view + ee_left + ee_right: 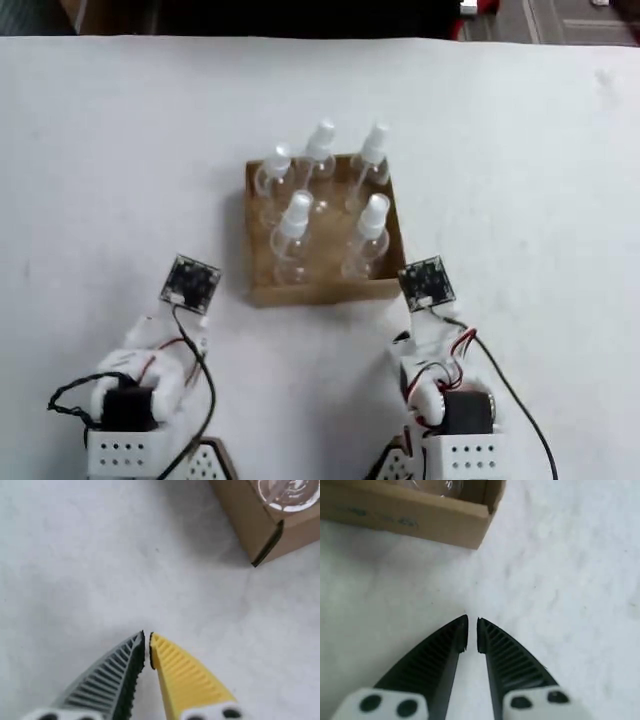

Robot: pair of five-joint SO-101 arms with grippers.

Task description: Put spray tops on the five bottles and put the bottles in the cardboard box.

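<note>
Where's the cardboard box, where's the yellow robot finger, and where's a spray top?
cardboard box [320,292], high view, on its near wall.
yellow robot finger [186,680], left wrist view, on its ribbed middle.
spray top [375,209], high view, on the white head of a front-row bottle.

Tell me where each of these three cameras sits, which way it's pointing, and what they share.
High view: fixed above the table, looking down on the cardboard box holding five bottles; left arm and right arm show at the near edge.
Left wrist view: on that arm's wrist, facing the table past the shut left gripper; a box corner beyond.
Right wrist view: likewise, past the shut right gripper; the box's side beyond.
Shared: all three show the box and table.
</note>
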